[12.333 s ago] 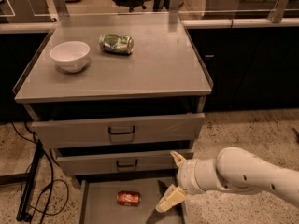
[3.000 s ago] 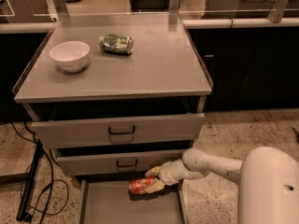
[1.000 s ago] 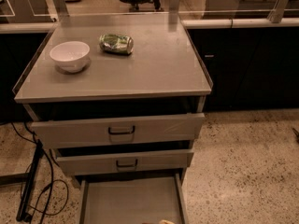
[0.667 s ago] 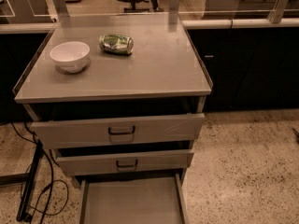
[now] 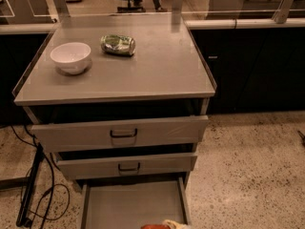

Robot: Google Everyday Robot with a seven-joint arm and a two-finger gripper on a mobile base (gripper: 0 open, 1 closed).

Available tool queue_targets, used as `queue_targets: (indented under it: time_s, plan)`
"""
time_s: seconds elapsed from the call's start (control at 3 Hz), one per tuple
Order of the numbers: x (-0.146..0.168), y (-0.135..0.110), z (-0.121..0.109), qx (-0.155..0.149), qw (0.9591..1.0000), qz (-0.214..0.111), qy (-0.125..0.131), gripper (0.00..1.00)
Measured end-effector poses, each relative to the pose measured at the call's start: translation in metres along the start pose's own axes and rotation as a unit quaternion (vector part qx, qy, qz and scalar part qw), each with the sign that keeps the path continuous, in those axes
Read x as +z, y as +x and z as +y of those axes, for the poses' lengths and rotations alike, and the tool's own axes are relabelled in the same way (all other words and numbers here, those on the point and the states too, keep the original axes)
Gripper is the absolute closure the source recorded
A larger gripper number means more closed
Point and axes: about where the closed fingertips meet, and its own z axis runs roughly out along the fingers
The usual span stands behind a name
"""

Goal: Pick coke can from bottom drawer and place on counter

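Gripper (image 5: 174,223) shows at the bottom edge, over the bottom drawer (image 5: 131,202), right against the coke can (image 5: 154,226). Whether it's clamped on, can't tell; lettering hidden.

A moment ago the floor of the bottom drawer (image 5: 131,202) lay bare, with my arm and the coke can out of sight. Now the pale tip of my gripper (image 5: 174,224) has come back in at the lower edge, over the drawer's front, and a red sliver of the coke can (image 5: 155,226) shows just beside it.
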Motion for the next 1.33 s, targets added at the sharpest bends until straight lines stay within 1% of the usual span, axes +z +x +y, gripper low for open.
queue_targets:
  time_s: [0.33,0.67,1.0,1.33]
  plan:
    - [-0.006,-0.055,-0.057,-0.035,0.9992,0.013,0.01,1.0]
    - [-0.023,-0.082,-0.092,-0.077,0.9963,0.023,0.032,1.0]
    - [-0.023,-0.082,-0.092,-0.077,0.9963,0.023,0.032,1.0]
    - [-0.041,-0.092,-0.098,-0.088,0.9946,0.034,0.043,1.0]
